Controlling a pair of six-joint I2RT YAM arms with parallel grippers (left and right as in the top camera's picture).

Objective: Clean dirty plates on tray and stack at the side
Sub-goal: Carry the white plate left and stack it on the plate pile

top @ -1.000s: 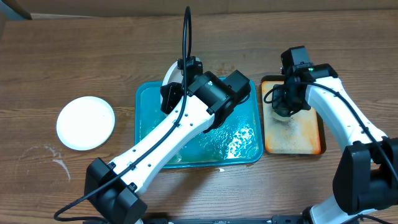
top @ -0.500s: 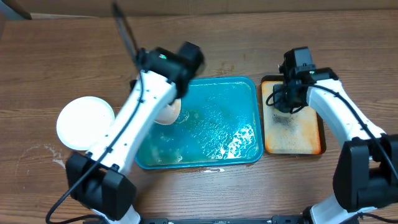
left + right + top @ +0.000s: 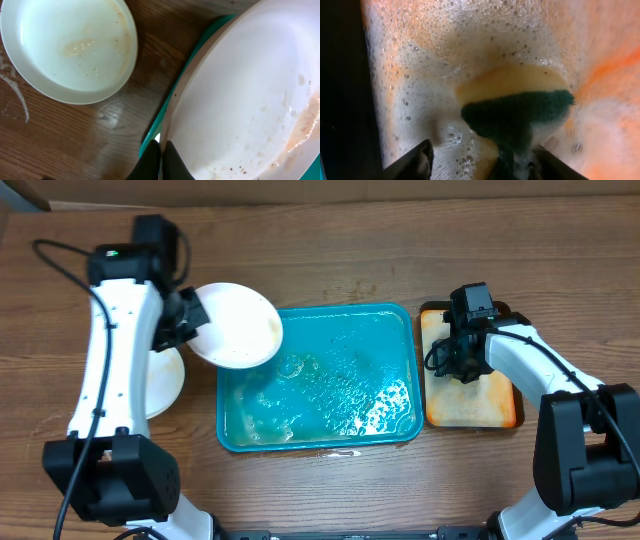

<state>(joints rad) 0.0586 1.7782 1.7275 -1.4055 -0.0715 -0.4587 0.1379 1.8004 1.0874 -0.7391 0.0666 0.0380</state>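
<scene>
The left gripper [image 3: 161, 159] pinches the left rim of a white plate [image 3: 237, 327], jaws pressed tight on the thin edge, and holds it, seemingly tilted, above the far-left corner of the teal tray [image 3: 330, 380]. Its target, a pale plate [image 3: 70, 45], sits flat on the wooden table [image 3: 330, 260] to the left and a little nearer, half hidden under that arm, so I judge the carry goes left and toward the near edge. Both plates are round, shallow and glossy; the held one shows faint brown specks and a smear along one rim. The tray is awash with foamy water. The right gripper [image 3: 481, 152] hangs over the orange tray [image 3: 490, 405], jaws spread either side of a yellow sponge [image 3: 520, 112] with a green scrub face, sunk in suds.
</scene>
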